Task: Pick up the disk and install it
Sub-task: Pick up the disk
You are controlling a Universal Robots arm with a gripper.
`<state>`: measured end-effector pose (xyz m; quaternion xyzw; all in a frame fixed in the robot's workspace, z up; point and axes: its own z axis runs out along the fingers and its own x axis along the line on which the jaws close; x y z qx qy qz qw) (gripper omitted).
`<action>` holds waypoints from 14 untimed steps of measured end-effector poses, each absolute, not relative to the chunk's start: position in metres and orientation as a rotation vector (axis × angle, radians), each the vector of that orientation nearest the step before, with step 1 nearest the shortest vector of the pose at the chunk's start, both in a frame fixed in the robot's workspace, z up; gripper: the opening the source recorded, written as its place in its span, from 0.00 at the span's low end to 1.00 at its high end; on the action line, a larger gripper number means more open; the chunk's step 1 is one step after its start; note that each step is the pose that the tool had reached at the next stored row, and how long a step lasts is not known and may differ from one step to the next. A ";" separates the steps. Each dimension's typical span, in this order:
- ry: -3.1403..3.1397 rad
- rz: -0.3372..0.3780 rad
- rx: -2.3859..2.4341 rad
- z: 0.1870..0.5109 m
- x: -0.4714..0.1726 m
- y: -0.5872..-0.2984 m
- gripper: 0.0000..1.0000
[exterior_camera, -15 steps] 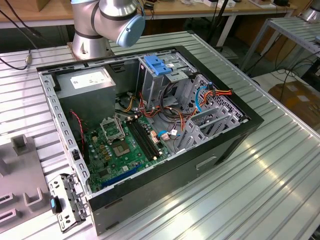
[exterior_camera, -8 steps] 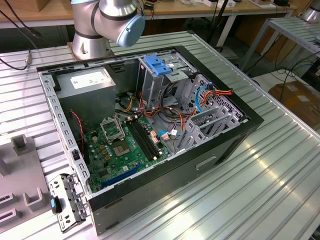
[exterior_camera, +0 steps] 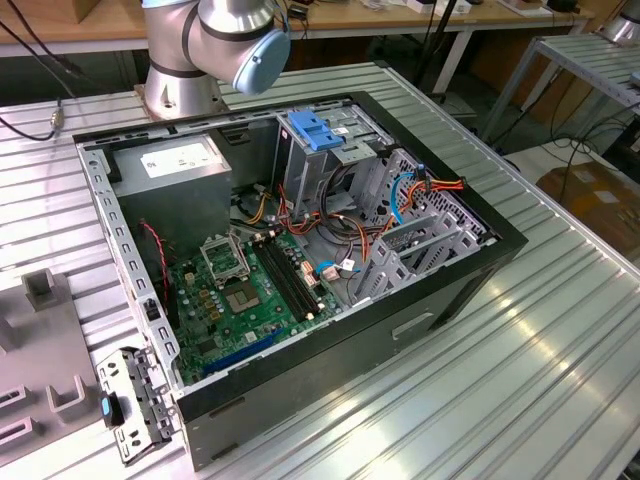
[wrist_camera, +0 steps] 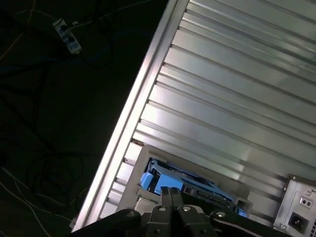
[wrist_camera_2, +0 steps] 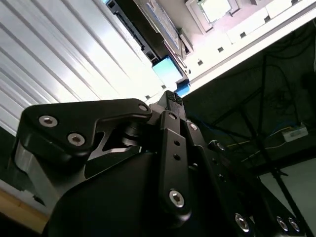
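Black fingers [wrist_camera_2: 168,143] pressed together on nothing, the gripper [wrist_camera: 171,191] is hovering with its tips aimed at the disk [wrist_camera: 197,186]. In both wrist views the disk is lying just beyond the tips and apart from them. It is resting in a grey tray [wrist_camera: 139,170] near the edge of the ribbed table [wrist_camera: 237,84], with one blue rail [wrist_camera: 149,180] facing the tips.

A grey box with a socket [wrist_camera: 296,207] is standing near the tray. Past the table edge, a power strip [wrist_camera: 66,37] and loose cables are lying on a dark floor.

In the exterior view, the open computer case [exterior_camera: 470,270] is filling the middle of the frame, with the arm's base [exterior_camera: 190,60] rising at upper left. Inside the case, a blue bracket [exterior_camera: 312,128] is topping the drive cage at upper centre and the power supply [exterior_camera: 175,175] is sitting left of it. The motherboard [exterior_camera: 245,290] is lying below. Orange and blue wires [exterior_camera: 420,190] are crowding the bays right of centre.

The gripper's own body is covering much of the disk in the first wrist view, and the frame edge is cutting off its far end in the second. How the disk is seated in the tray is hard to make out. The arm is running out of the exterior view's upper edge.

Bare ribbed table is lying open at that frame's lower right, and a loose metal panel [exterior_camera: 135,400] is lying at the case's lower left corner.
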<state>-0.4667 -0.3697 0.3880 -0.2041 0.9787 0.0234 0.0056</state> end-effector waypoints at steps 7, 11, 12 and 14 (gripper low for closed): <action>3.005 0.074 -0.889 0.386 -0.467 -0.370 0.11; 2.952 0.074 -1.061 0.384 -0.467 -0.370 0.11; 2.942 0.073 -1.088 0.384 -0.467 -0.370 0.11; 2.920 0.073 -1.150 0.383 -0.467 -0.370 0.11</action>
